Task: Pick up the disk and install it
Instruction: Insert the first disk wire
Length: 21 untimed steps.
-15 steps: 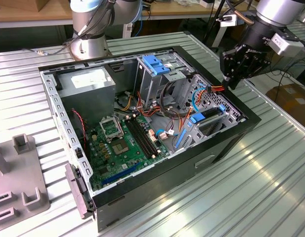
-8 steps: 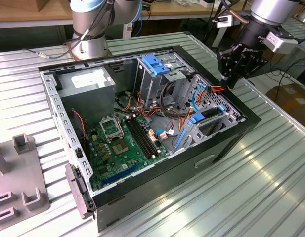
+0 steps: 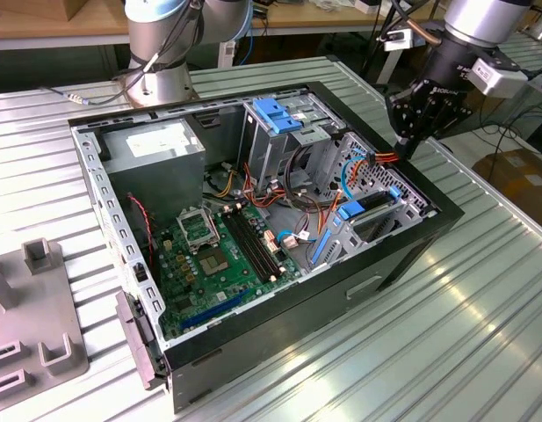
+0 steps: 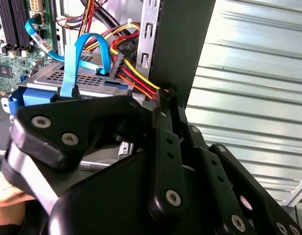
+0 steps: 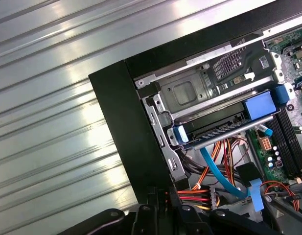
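Observation:
The disk (image 3: 369,215) stands on edge in a bay at the corner of the open computer case (image 3: 402,255) on the exterior view's right, its light-blue rails showing. It appears as a grey slab between blue rail ends in the first wrist view (image 5: 214,131), and as a perforated grey top under a blue data cable in the second wrist view (image 4: 67,78). My gripper (image 3: 402,149) hangs just above the case's far right edge, beside the disk. Its black fingers (image 4: 163,112) meet on a red, yellow and orange cable bundle (image 4: 136,78) that runs from inside the case.
Inside the case are a grey power-supply box (image 3: 156,149), an upright metal cage with a blue top (image 3: 275,119) and the green motherboard (image 3: 218,255). A grey fixture (image 3: 33,334) stands on the ribbed metal table (image 3: 481,308). Another arm's base (image 3: 161,61) rises behind the case.

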{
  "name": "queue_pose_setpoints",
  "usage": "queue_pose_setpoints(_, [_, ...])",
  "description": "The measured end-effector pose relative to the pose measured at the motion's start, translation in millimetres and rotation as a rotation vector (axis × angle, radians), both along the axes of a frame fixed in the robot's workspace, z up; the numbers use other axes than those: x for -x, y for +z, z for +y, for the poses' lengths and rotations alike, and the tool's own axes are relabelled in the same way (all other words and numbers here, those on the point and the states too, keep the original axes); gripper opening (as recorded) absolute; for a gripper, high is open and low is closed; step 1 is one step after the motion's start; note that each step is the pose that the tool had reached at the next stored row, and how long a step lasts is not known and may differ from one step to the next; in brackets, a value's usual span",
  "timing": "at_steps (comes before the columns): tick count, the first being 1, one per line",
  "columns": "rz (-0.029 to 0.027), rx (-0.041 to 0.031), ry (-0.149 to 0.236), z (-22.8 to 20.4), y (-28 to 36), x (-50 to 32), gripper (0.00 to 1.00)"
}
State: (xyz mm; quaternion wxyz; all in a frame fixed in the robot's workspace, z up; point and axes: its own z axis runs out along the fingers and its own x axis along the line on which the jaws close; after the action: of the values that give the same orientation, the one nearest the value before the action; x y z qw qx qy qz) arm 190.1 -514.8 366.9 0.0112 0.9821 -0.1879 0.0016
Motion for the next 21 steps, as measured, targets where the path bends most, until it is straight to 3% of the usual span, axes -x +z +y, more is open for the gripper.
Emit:
queue_pose_setpoints(1, [0.0000,0.0000,0.000,0.0,0.0,0.0,0.17])
queue_pose_setpoints(4, [0.0000,-0.0003,0.000,0.0,1.0,-0.1,0.16])
queue_pose_setpoints(8, [0.0001,-0.0003,0.000,0.0,7.7,-0.1,0.16])
queue_pose_setpoints(15, [0.0000,0.0011,-0.059,0.0,7.9,-0.1,0.16])
queue_pose_setpoints(21, [0.0001,0.0010,-0.073,0.0,7.9,3.0,0.16])
